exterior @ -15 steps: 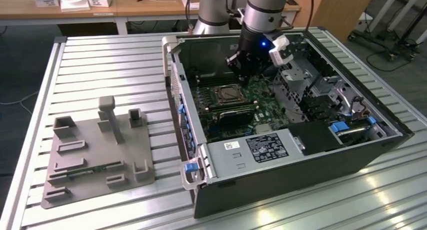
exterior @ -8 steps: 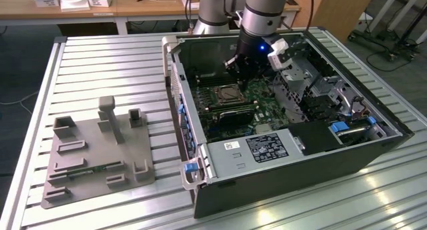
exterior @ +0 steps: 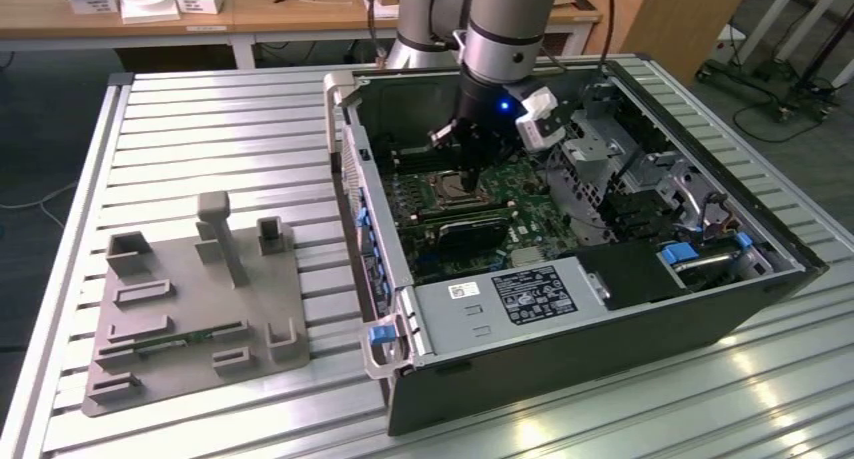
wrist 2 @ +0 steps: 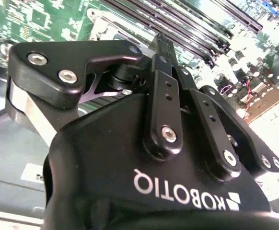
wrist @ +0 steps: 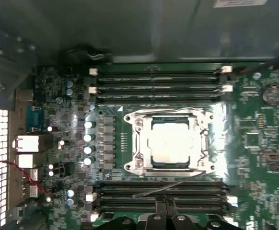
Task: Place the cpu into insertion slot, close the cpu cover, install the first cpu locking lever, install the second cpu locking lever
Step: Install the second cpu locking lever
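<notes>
An open computer case (exterior: 561, 309) lies on a slatted metal table (exterior: 214, 129), with the arm's gripper (exterior: 458, 157) lowered into it above the green motherboard (exterior: 534, 219). In the first wrist view the cpu (wrist: 169, 140), its silver-grey top facing the camera, sits inside the insertion slot (wrist: 138, 165); the cpu cover (wrist: 205, 125) lies flat around it, its square window framing the chip. A thin wire lever (wrist: 163, 188) slants across the memory slots (wrist: 158, 196) at the socket's 6 o'clock side, and a second bank of memory slots (wrist: 156, 86) runs along its 12 o'clock side. The fingertips (wrist: 169, 203) are pressed together with no gap between them, holding nothing, and rest over the nearer memory slots beside that lever. In the second wrist view the gripper (wrist 2: 164, 45) appears from behind, its black linkages drawn in to a single point above the board. In the exterior view a grey fixture plate (exterior: 194, 299) stands on the table at 9 o'clock from the case, and a white-labelled silver-grey box (exterior: 514, 297) occupies the case at 6 o'clock from the socket (exterior: 450, 188).
</notes>
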{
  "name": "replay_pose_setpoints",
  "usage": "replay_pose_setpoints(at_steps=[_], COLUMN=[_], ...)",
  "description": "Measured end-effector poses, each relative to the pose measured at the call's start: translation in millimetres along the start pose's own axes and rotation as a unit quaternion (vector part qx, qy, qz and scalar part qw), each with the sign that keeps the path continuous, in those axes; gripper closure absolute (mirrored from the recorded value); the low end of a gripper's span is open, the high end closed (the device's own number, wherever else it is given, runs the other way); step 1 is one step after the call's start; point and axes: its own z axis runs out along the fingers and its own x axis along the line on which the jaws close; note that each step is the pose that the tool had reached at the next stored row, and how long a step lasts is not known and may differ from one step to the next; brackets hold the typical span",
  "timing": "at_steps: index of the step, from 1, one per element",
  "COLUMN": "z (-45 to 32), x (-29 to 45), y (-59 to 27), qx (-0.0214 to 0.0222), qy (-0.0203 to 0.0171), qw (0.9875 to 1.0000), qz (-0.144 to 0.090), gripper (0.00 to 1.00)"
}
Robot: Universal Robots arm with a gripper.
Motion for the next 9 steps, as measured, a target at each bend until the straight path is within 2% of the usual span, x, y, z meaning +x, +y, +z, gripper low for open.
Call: replay_pose_setpoints(at_steps=[3,9], z=[3.9,6.5], x=[5.1,17.1], y=[-0.2,0.4], qx=[-0.0002,-0.0003], qy=[0.0006,0.001], qw=[1.0,0.9999], qz=[-0.007,-0.012], gripper=[0.9,0.9])
